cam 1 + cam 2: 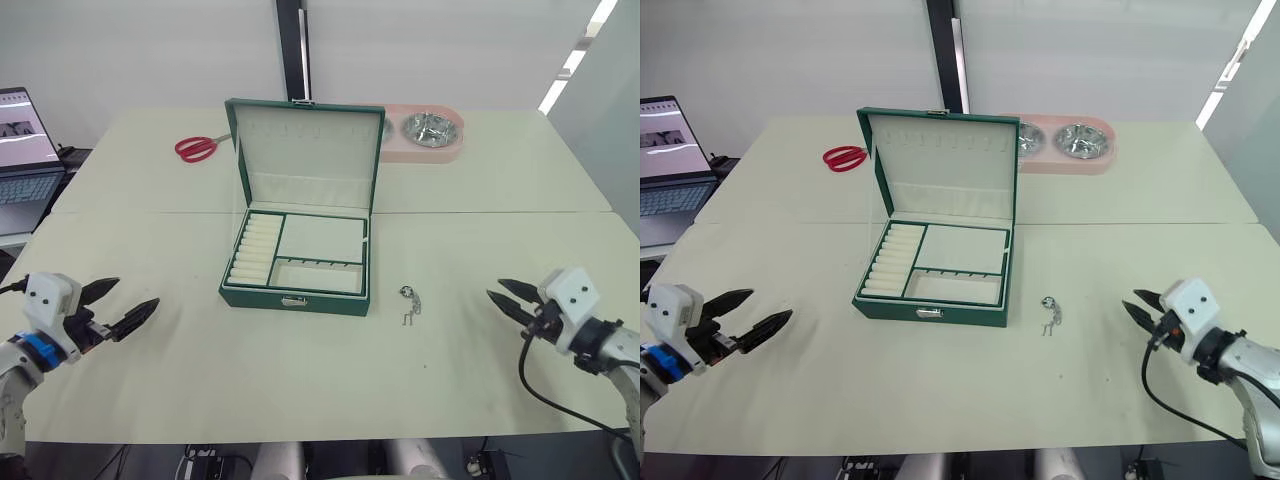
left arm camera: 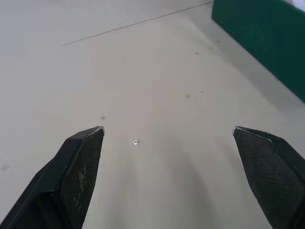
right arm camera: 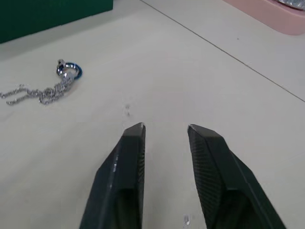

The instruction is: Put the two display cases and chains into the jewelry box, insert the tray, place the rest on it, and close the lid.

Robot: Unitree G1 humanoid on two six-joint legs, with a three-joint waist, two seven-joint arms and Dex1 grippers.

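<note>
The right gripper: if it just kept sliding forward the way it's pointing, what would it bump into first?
Probably nothing at once: the right gripper faces bare table. Its wrist view puts the chain off to one side, so it may miss it; further on stands the jewelry box. Depth is unclear.

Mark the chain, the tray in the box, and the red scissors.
chain [image 1: 409, 302], left eye view, middle of its links.
tray [image 1: 319, 240], left eye view, cream floor of its large compartment.
red scissors [image 1: 195, 149], left eye view, handle loops.

Looked like an office or lab: plain white walls, pale tables [image 1: 480, 330] pushed together, a laptop [image 1: 25, 160] off to one side.
</note>
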